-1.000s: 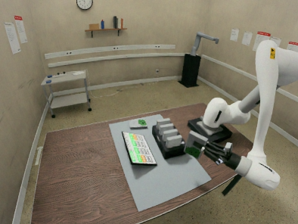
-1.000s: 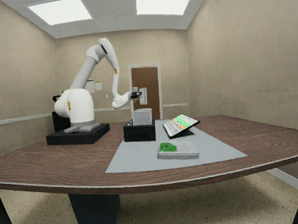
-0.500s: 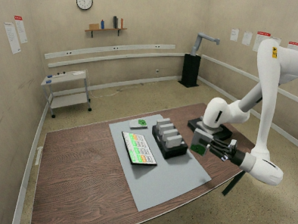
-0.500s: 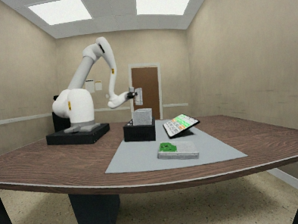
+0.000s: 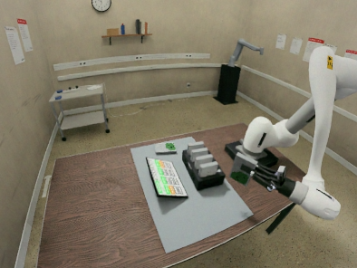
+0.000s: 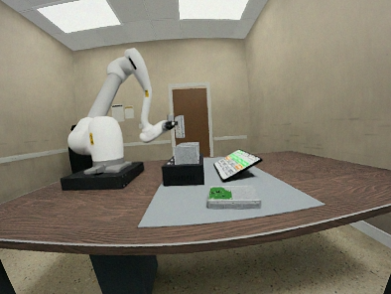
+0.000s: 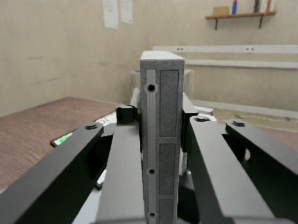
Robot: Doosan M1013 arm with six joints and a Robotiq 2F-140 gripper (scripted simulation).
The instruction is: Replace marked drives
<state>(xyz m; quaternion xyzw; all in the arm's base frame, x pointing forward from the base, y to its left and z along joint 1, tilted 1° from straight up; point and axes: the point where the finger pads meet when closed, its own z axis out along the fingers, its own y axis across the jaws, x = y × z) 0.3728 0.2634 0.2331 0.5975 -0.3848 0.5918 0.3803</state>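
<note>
A blue-grey mat [image 5: 199, 222] [image 6: 184, 214] is spread on the brown wood-grained worktop [image 5: 100, 204] [image 6: 347, 179]. On it are set the black dock [image 5: 208, 182] [image 6: 184, 175], the tilted screen [image 5: 168, 177] [image 6: 237, 165] and a flat-lying spare drive [image 5: 166, 148] [image 6: 233, 198]. Another drive [image 5: 241, 171] [image 6: 180, 126] [image 7: 161, 120] is clamped upright in the raised gripper [image 5: 262, 174] [image 6: 175, 124] [image 7: 157, 101]. Beige walls are seen, with a wheeled cart [image 5: 82, 92] behind.

The brown wood-grain worktop [image 5: 100, 195] [image 6: 55, 219] across the lower frame looks matt; the thin blue-grey mat [image 5: 181, 226] [image 6: 174, 211] looks smooth and matt; the glossy white robot arm [image 5: 323, 109] [image 6: 106, 136] resembles painted metal.
</note>
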